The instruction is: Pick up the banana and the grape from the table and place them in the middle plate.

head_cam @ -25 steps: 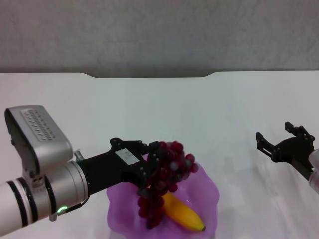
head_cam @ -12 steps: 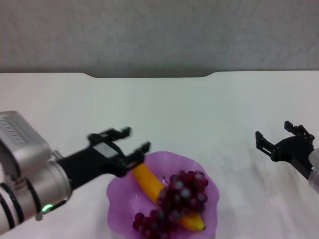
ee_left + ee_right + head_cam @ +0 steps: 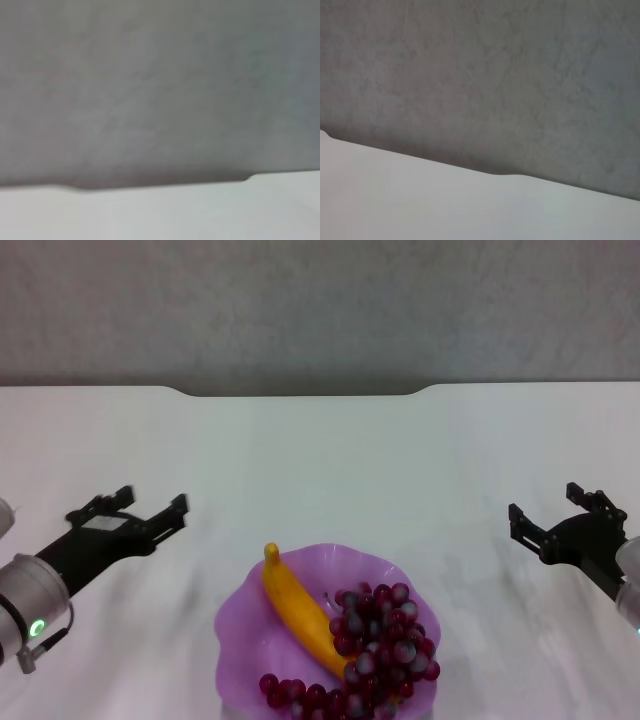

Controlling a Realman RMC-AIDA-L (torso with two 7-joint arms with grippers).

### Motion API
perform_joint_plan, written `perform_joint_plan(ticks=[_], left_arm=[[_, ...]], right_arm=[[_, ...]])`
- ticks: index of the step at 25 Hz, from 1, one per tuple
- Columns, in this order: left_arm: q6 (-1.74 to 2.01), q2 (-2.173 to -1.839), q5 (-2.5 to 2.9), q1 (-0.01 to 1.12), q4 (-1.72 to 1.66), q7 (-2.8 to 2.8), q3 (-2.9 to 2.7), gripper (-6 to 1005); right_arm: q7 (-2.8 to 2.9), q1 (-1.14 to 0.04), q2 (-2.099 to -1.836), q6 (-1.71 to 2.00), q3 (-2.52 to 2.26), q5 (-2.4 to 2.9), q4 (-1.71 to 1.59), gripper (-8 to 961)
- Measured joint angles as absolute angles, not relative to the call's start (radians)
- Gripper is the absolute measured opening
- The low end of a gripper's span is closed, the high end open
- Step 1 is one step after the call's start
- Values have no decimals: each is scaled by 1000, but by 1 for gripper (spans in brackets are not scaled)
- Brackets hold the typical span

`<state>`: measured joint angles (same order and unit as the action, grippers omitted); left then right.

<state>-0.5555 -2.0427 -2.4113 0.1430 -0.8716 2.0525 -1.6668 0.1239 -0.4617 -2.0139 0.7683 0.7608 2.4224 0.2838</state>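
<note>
We see the banana (image 3: 303, 618) and the grape (image 3: 375, 655) lying together in the middle plate (image 3: 240, 640) at the near table (image 3: 330, 470) edge. Left gripper (image 3: 150, 508) and right gripper (image 3: 550, 510) hover well aside, jaws spread, empty. Wrist views show only the wall (image 3: 485, 75) and bare table.
</note>
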Motion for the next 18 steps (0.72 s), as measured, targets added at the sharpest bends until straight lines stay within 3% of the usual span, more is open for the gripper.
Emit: perform_joint_plan(ticks=[4, 9, 15, 18], left_arm=[[-578, -2044, -2568, 244, -652, 2161, -1615, 831], [-717, -2046, -2771, 283, -482, 2327, -1580, 785], [-812, -2053, -2892, 345, -299, 2573, -1491, 660], [-826, -2057, -2895, 370, -255, 2626, -1429, 660]], right_arm=[[102, -461, -2013, 777, 770, 2419, 286, 883], [76, -455, -2014, 805, 777, 2414, 292, 883], [75, -457, -2014, 811, 778, 2413, 293, 883], [70, -459, -2013, 812, 778, 2413, 301, 883]])
